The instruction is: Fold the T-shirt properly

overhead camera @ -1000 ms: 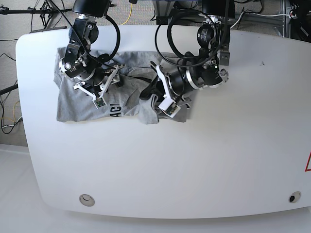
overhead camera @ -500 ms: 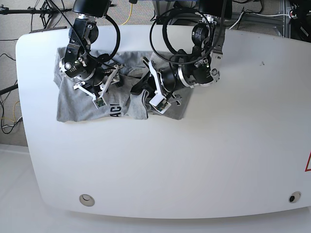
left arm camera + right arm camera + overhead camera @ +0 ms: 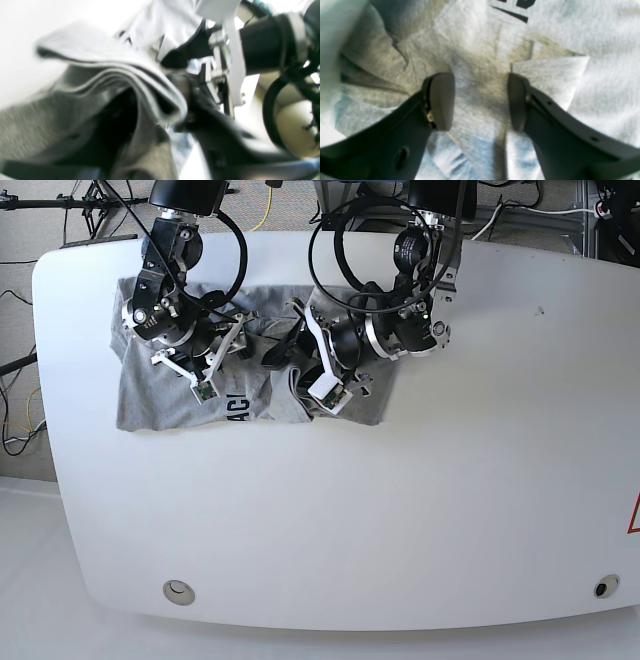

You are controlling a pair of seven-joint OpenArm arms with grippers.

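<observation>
One T-shirt (image 3: pixel 160 395) rumpled on table (image 3: pixel 450 480).

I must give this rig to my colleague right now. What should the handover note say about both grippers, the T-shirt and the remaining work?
Right gripper: open, hanging over the T-shirt, holding nothing.
Left gripper: at a bunched fold near the shirt's middle; the view is too blurred to tell whether it grips.
T-shirt: lies crumpled at the table's far left side, partly gathered toward the centre, black lettering partly showing.
Done: one side pulled inward, untidy.
Left: flatten the shirt, fold it, square it up.
</observation>
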